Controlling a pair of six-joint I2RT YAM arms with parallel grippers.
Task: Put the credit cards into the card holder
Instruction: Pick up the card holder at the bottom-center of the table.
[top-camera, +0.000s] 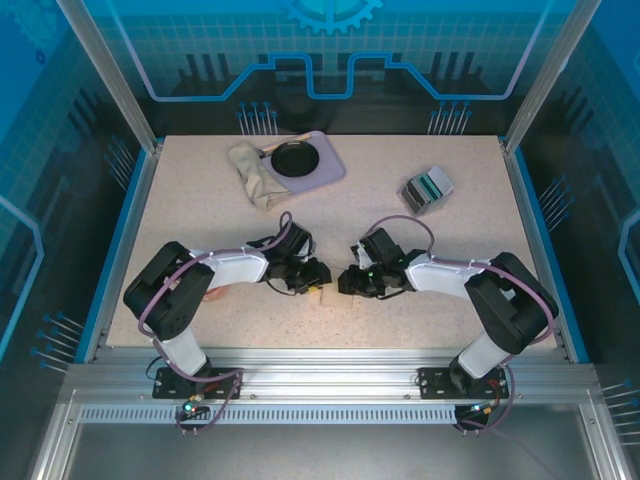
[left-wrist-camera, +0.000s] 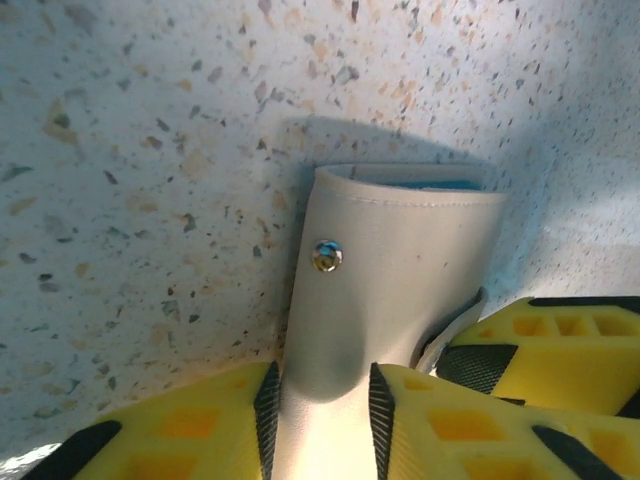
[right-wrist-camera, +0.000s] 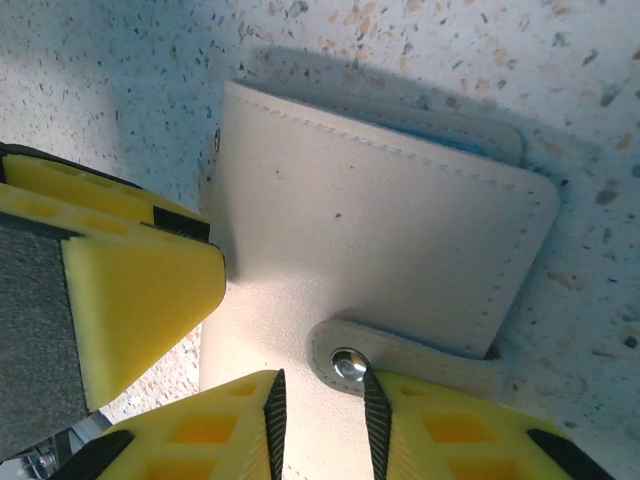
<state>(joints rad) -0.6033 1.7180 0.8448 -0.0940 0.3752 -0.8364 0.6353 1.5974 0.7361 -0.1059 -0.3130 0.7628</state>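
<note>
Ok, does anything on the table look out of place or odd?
The bluish inside shows at the open top of the card holder, gripped by both the left pincer and right pincer. A crumpled cloth lies beside the lilac tray.

Speckled tabletop carries: lavender tray and crumpled cloth rear left; grey card box rear right; card holder near centre.

card holder: lying on the table, near-centre, between both grippers
left gripper: sitting at its left end, fingers straddling it (pads touching)
right gripper: sitting at its right end, likewise
tray: sitting far back, left of centre, dish resting on it
cloth: lying just left of the tray, touching
box: standing far back right, credit cards standing in it
</note>
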